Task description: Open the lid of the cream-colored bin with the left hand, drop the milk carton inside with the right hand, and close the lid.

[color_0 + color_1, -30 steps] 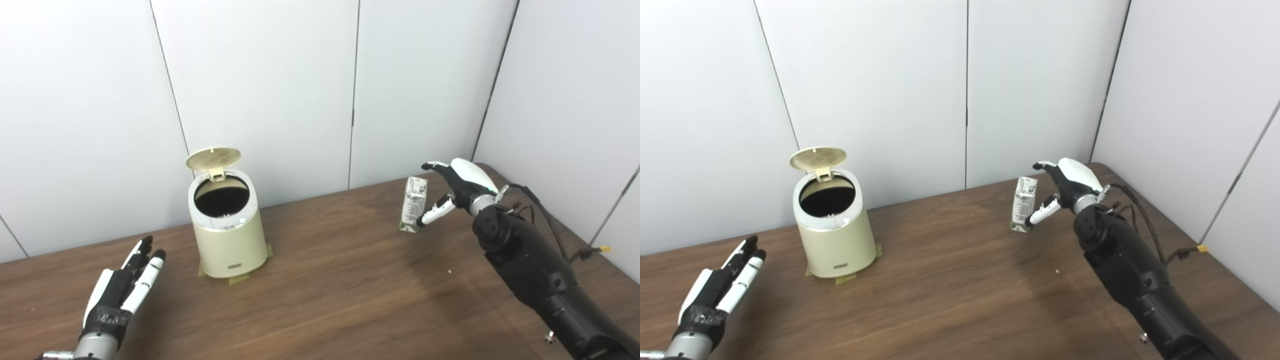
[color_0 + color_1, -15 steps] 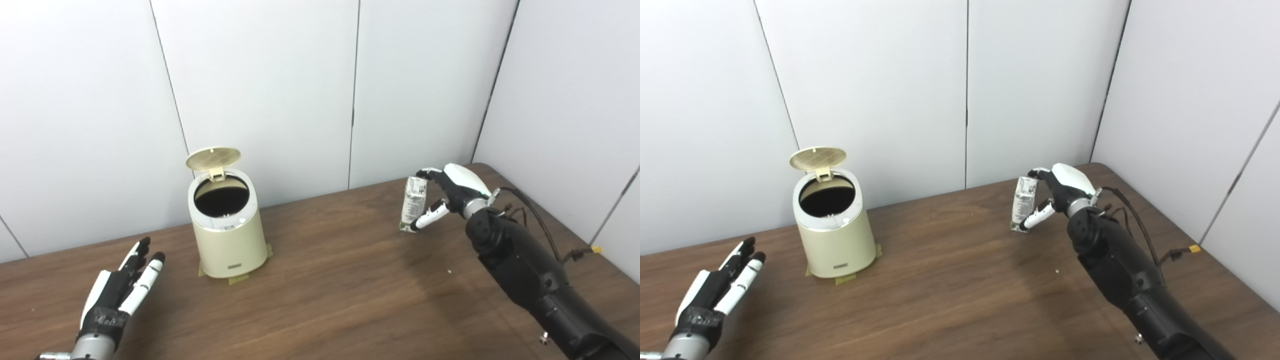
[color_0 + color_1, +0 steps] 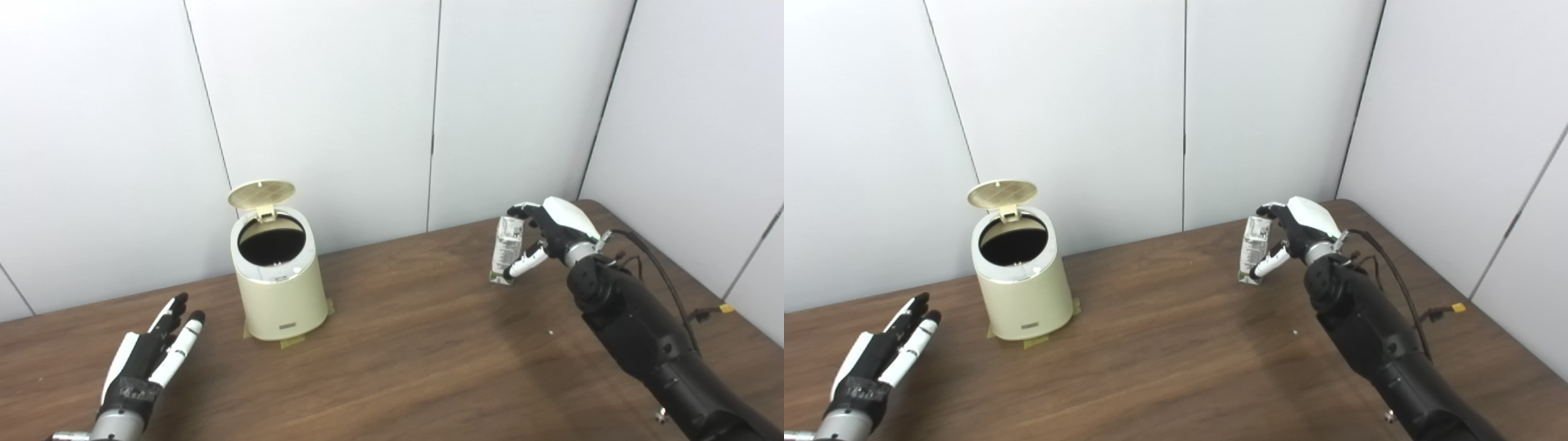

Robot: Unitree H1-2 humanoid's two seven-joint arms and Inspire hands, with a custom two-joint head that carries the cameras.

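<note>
Left hand [image 3: 150, 361] flat, right hand [image 3: 551, 229] curled

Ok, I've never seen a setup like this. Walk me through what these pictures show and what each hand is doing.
These are two pictures taken by side-by-side cameras in a humanoid robot's head, so both show one scene from slightly different spots. The dark arms rising from the bottom edge are the robot's own.

On the brown table stands a cream-colored bin, apparently taped down at its base. Its lid is flipped up, so the dark inside shows.

The right hand has its fingers curled around a small milk carton, which stands upright with its base on or just above the table, far right of the bin.

The left hand is open, holds nothing, and waits near the table's front left.
</note>
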